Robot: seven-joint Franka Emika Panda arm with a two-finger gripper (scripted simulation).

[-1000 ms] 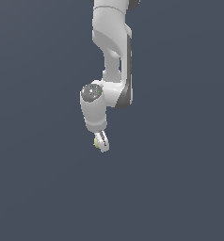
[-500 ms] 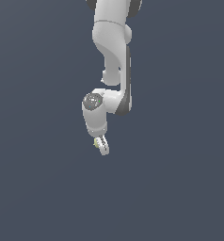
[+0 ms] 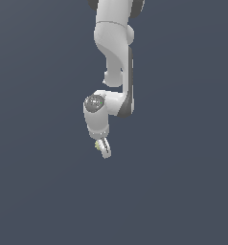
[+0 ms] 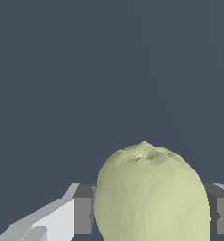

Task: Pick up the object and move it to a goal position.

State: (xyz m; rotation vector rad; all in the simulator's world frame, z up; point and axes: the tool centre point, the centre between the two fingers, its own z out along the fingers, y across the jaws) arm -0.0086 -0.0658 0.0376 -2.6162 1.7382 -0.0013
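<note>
Exterior view first: the arm (image 3: 115,57) is being shown reaching down from the top of the frame against a flat grey-blue backdrop, so no table edges or corners are being shown to place anything by. The gripper (image 3: 102,147) is being pointed downward and slightly tilted, and a tiny speck of the pale yellow-green ball (image 3: 97,145) is being seen tucked between its fingers. It's probably being kept low in the fingers so it's being pinched across the middle and isn't being squeezed out.

Wrist view next: the ball is being shown huge and close (image 4: 151,193), and it's being pressed on both sides by the grey pads (image 4: 83,209), with the white finger body (image 4: 52,219) being seen beside one pad. So the fingers are being held closed to ball width, gripping it. No goal marker is being shown in either view, so how far the carry is along can't be told.
</note>
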